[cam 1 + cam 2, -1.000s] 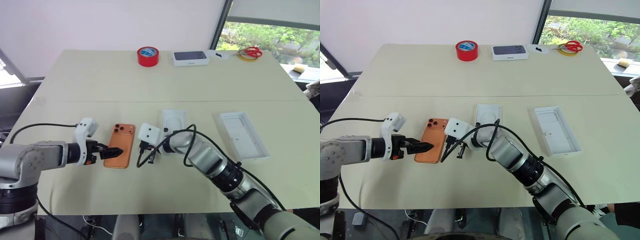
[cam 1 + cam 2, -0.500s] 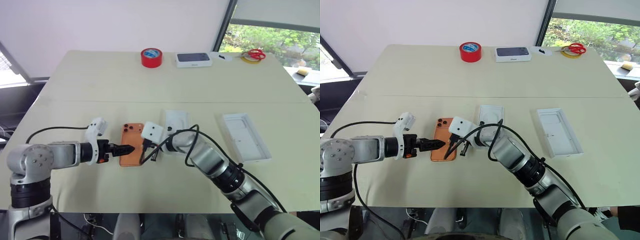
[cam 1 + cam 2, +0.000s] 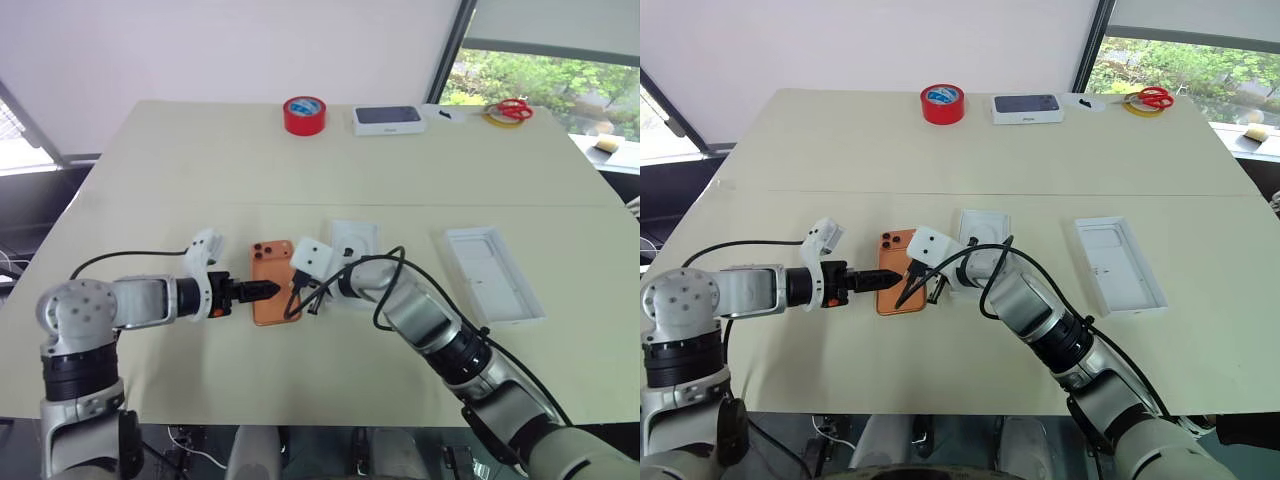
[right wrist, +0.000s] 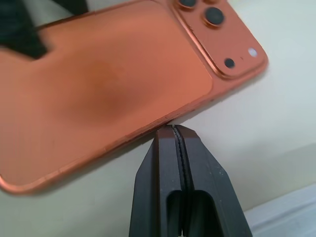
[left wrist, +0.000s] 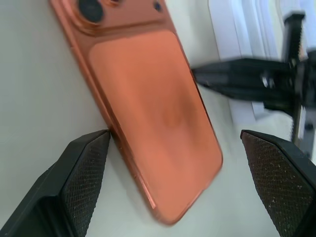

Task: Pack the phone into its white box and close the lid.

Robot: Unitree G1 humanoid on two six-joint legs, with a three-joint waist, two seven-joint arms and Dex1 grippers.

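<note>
Flanking phone [image 3: 272, 294] edges: both tools [image 3: 262, 290] [image 4: 178, 132].

Bright, even daylight from the window [image 3: 545, 65]; soft shadows; blurred close-up wrist views

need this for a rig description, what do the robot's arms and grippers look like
Both arms are silver-grey metal tubes with black joint bands. Each wrist carries a white camera block, and a loose black cable loops along each arm. The left gripper and right gripper each have two black tapered fingers with knurled pads. The left shows an orange-red accent.
</note>
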